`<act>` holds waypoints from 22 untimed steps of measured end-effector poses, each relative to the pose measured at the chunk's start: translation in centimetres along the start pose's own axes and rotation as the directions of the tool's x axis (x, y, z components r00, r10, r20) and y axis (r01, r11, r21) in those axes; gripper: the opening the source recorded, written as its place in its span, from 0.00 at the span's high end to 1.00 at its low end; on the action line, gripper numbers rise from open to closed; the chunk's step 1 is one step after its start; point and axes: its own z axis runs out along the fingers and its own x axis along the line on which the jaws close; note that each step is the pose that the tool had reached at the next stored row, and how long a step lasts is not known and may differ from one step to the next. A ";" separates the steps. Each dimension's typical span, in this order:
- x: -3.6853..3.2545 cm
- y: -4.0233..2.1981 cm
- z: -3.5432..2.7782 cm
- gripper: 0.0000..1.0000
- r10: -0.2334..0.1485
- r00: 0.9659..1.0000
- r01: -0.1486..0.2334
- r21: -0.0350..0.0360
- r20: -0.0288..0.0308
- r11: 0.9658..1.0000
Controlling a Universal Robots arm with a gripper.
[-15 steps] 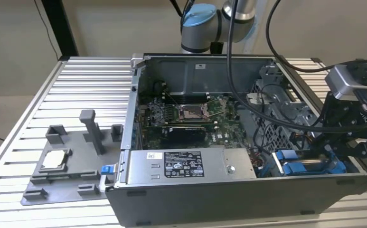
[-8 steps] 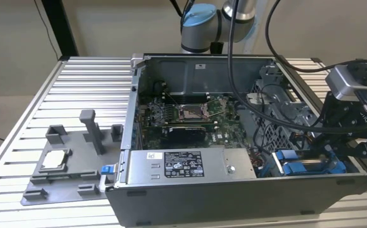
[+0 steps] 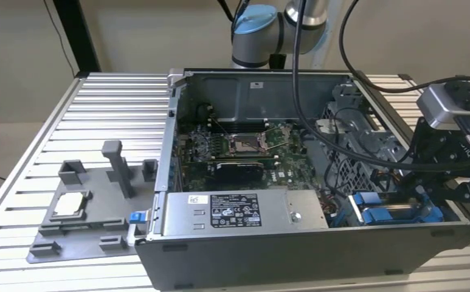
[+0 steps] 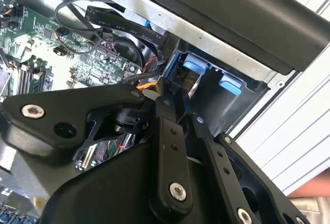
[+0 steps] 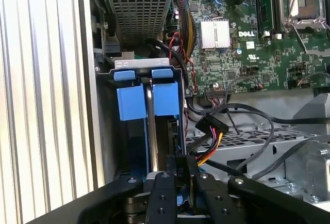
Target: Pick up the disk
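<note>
Gripper point(image 5: 184, 168) poised over the disk point(image 5: 165, 100), which stood on edge in its blue carrier at the near corner of the open computer case point(image 3: 300, 255), on the exterior view's right. It was clenched.

open computer case point(image 3: 300, 255) on slatted table point(image 3: 113, 109) | power-supply box point(image 3: 243, 210) along near wall | motherboard point(image 3: 218, 149) beyond | grey fixture point(image 3: 89, 237) with chip point(image 3: 70, 205) at the exterior view's left
</note>
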 end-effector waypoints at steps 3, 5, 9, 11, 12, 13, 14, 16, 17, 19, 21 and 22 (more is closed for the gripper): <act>0.01 -0.02 0.09 1.00 0.000 1.000 0.000 0.000 0.000 1.000; 0.03 -0.03 0.15 1.00 0.000 1.000 0.000 0.000 0.000 1.000; 0.04 -0.08 0.34 1.00 -0.001 1.000 0.001 0.000 0.001 1.000; 0.05 -0.08 0.37 1.00 -0.001 1.000 0.001 0.000 0.001 1.000; 0.05 -0.08 0.35 1.00 -0.001 1.000 0.001 0.000 0.001 1.000; 0.04 -0.07 0.34 1.00 -0.001 1.000 0.001 0.000 0.000 1.000; 0.04 -0.07 0.33 1.00 -0.002 1.000 0.002 0.000 0.000 1.000; 0.05 -0.07 0.38 1.00 -0.002 1.000 0.002 -0.001 0.000 1.000; 0.05 -0.08 0.43 1.00 -0.002 1.000 0.002 -0.001 0.000 1.000; 0.07 -0.09 0.51 1.00 -0.002 1.000 0.002 -0.001 0.000 1.000; 0.07 -0.09 0.54 1.00 -0.002 1.000 0.002 -0.001 0.000 1.000; 0.07 -0.09 0.54 1.00 -0.002 1.000 0.002 -0.001 0.000 1.000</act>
